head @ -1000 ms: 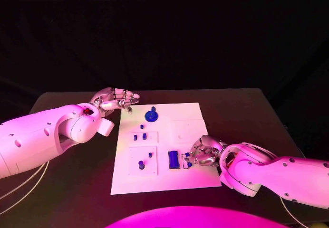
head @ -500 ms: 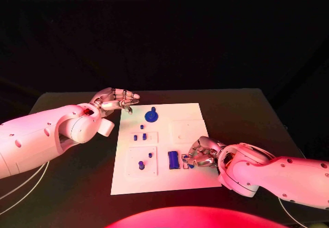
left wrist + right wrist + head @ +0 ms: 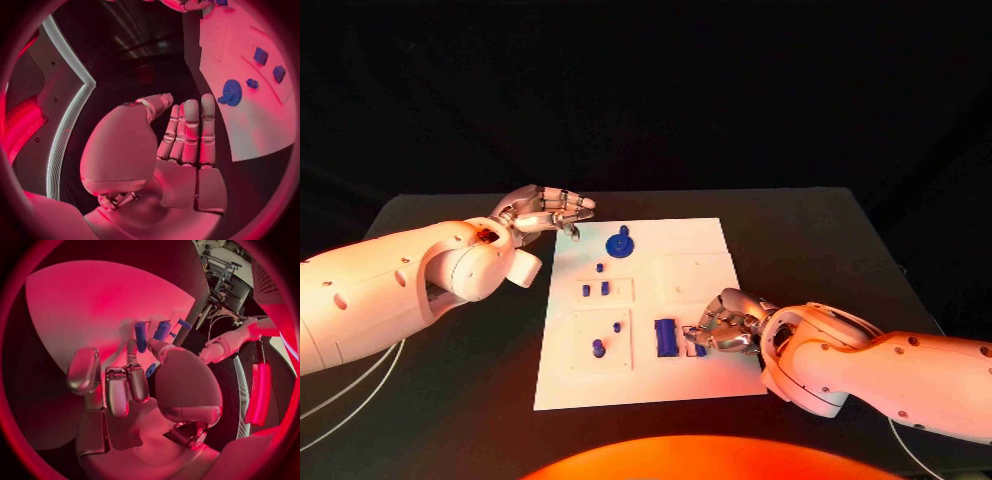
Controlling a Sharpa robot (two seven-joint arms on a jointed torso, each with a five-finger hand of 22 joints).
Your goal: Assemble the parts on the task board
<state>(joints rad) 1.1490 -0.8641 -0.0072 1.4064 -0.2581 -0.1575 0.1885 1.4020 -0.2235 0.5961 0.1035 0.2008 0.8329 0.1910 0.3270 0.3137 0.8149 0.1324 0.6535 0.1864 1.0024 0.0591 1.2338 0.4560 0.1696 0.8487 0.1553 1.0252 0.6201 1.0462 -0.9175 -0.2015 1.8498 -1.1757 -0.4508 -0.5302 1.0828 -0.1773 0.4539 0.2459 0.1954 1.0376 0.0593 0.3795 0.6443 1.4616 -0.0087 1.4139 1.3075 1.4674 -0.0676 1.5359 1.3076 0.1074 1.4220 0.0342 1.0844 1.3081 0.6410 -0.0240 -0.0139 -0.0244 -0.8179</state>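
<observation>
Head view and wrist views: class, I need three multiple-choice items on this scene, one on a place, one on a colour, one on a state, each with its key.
1. Where is the gear on the white board?
A. At the far end, near the left hand
B. At the near edge
C. Off the board, on the table

2. What colour are the small parts?
A. Yellow
B. Blue
C. Green

3. How is the left hand?
A. Gripping the gear
B. Pressing flat on the board
C. Holding nothing, beside the board's far corner

Key: 1 A, the gear lies at the board's far end, close to the left hand. 2 B, the gear and the block by the right hand are blue. 3 C, the left wrist view shows its fingers bare, apart from the gear.
</observation>
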